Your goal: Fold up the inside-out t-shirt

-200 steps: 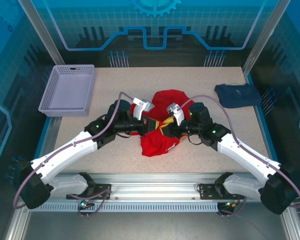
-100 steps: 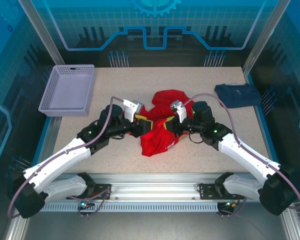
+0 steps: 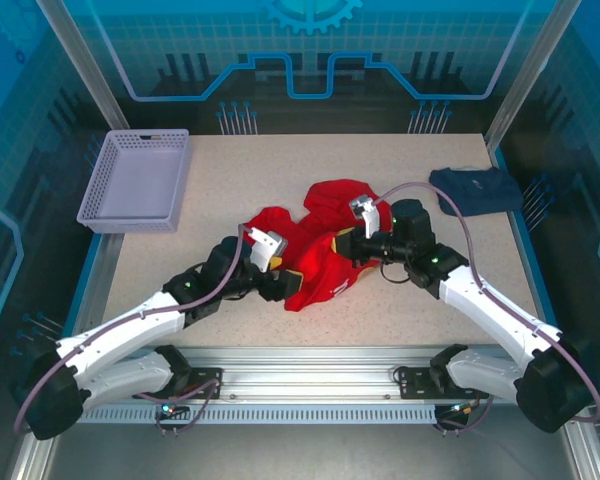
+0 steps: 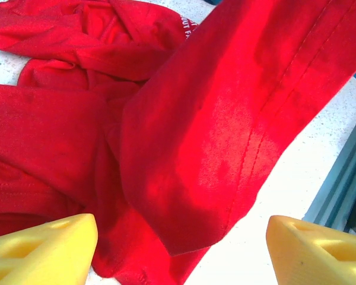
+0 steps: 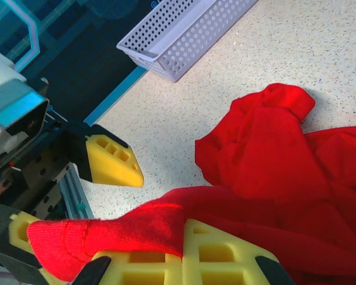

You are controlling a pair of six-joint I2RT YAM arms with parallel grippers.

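The inside-out t-shirt (image 3: 320,255) lies crumpled in a bright red heap at the middle of the table. My right gripper (image 3: 346,246) is at the heap's right side, shut on a fold of the red cloth, which drapes over its yellow fingers (image 5: 225,261). In the right wrist view the right gripper (image 5: 183,237) pinches the t-shirt (image 5: 273,166) close to a hem. My left gripper (image 3: 278,282) stands open at the heap's near-left edge. Its left wrist view has the left gripper (image 4: 181,249) spread wide in front of a raised fold of the t-shirt (image 4: 213,119), gripping nothing.
A lavender mesh basket (image 3: 137,178) sits at the back left of the table, also in the right wrist view as the basket (image 5: 184,29). A dark navy folded garment (image 3: 475,188) lies at the back right. The table's near edge and rail run well behind my left gripper.
My left gripper has opened, let go of the cloth and drawn back toward the near left. My right gripper has shut on the t-shirt. A flap of red cloth now lies further left.
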